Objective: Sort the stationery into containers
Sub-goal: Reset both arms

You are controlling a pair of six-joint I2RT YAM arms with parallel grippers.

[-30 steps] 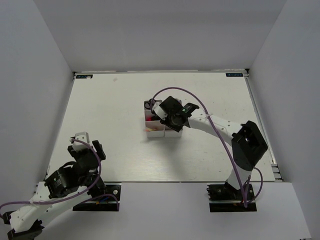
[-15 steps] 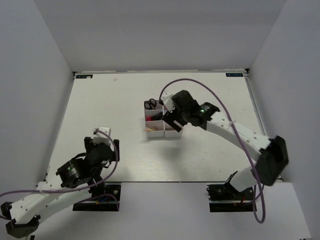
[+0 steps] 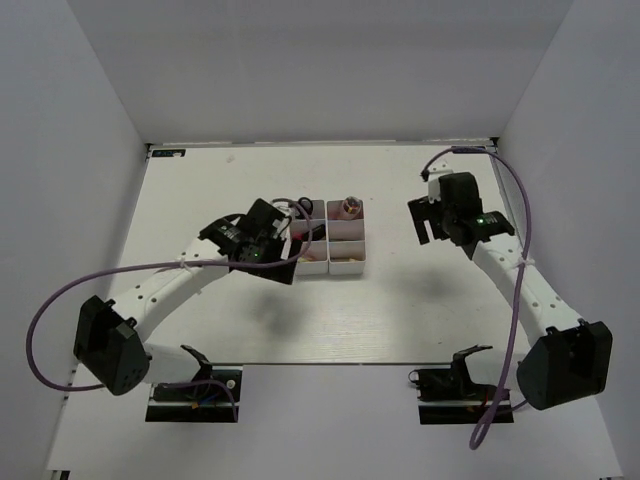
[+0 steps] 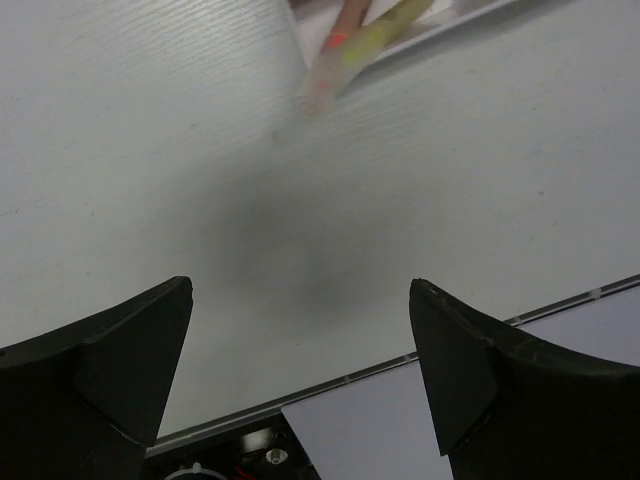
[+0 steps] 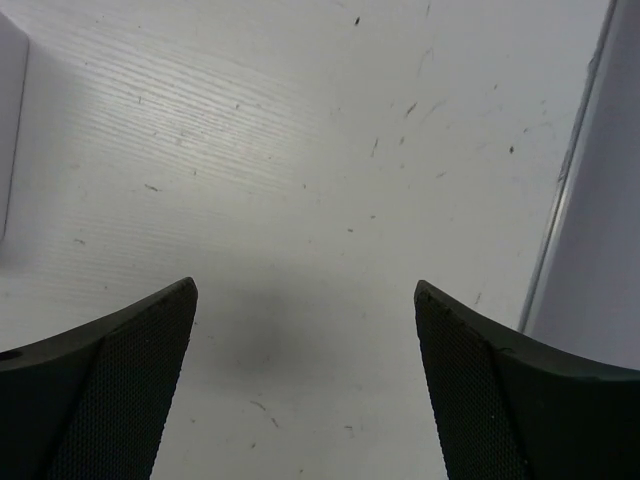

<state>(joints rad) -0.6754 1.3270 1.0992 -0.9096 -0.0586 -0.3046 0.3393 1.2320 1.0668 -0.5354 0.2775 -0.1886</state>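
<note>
The containers (image 3: 345, 266), white bins joined in two columns, stand mid-table. Black-handled scissors (image 3: 300, 208) lie in the far left bin, and a small tan and pink item (image 3: 350, 207) in the far right one. Thin pink and tan pencils (image 4: 345, 50) poke out over a bin's corner (image 4: 450, 18) in the left wrist view. My left gripper (image 3: 282, 268) (image 4: 300, 330) hovers at the containers' left near side, open and empty. Well apart from the containers, to their right, my right gripper (image 3: 428, 218) (image 5: 305, 330) hangs open and empty over bare table.
White walls enclose the table on three sides. The table's right edge strip (image 5: 565, 180) shows in the right wrist view, its near edge strip (image 4: 400, 360) in the left wrist view. Purple cables (image 3: 120, 275) loop from both arms.
My left arm swung from the near left corner up to the containers. My right arm left the containers and moved right. Both grippers opened wide.
</note>
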